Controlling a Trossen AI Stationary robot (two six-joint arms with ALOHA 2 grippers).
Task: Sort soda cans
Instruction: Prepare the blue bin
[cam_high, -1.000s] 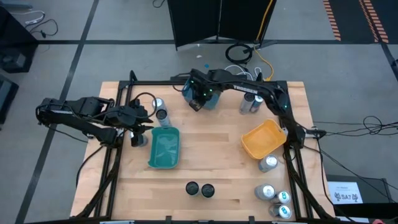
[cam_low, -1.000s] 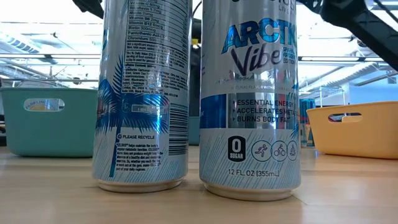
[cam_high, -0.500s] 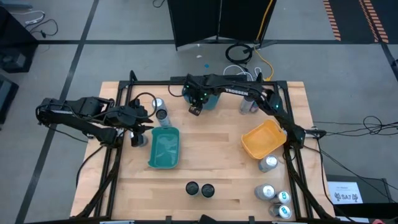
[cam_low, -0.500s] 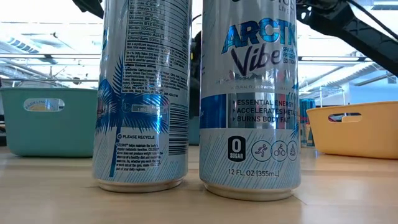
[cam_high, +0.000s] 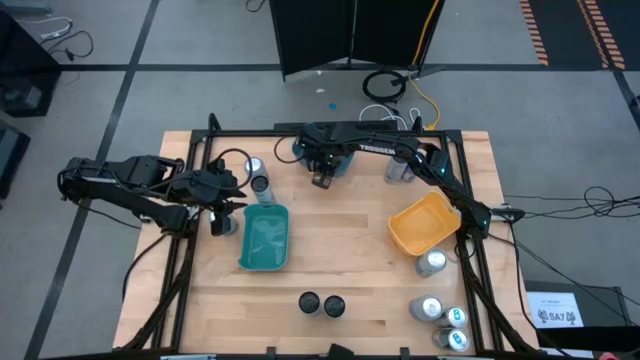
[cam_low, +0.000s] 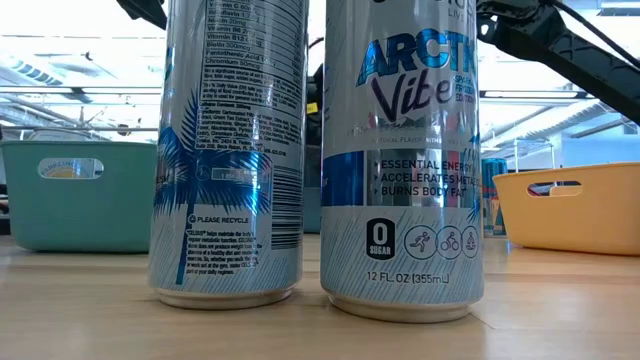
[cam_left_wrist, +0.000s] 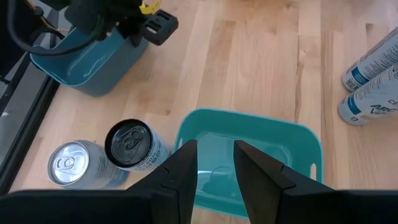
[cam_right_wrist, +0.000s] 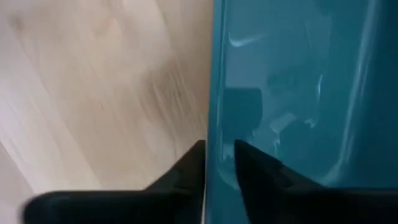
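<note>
Counted about 10 soda cans (cam_high: 432, 263), all out on the wooden table (cam_high: 340, 250). Saw none in a tray.

Found 2 dark-topped cans (cam_high: 309, 302) standing side by side at the front edge (blue and white sides, seen big in the low view). Found 3 corner cans (cam_high: 430, 309) at the front right. Spotted 1 more just beside the orange tray (cam_high: 425, 222). Spotted a few back cans (cam_high: 400, 168) at the far right. Spotted a left pair (cam_high: 262, 184) standing close together near the far left, just behind the teal tray (cam_high: 265, 212).

Looked into all 3 trays. Teal tray: bare inside. Orange tray: bare inside. Blue tray (cam_left_wrist: 93, 84) at the back: nothing to see in it either.

Right gripper (cam_high: 322, 181): reached far across the table, low and right next to the blue tray's wall. Could not tell if open or closed. Saw no can in it.

Left gripper (cam_left_wrist: 214, 149): partly open, with nothing in it, hanging at the far end of the teal tray, close to the left pair.

Judged the sorting barely begun: every can left to pick up and drop in a tray. Guessed 1 tray for each kind of can.
</note>
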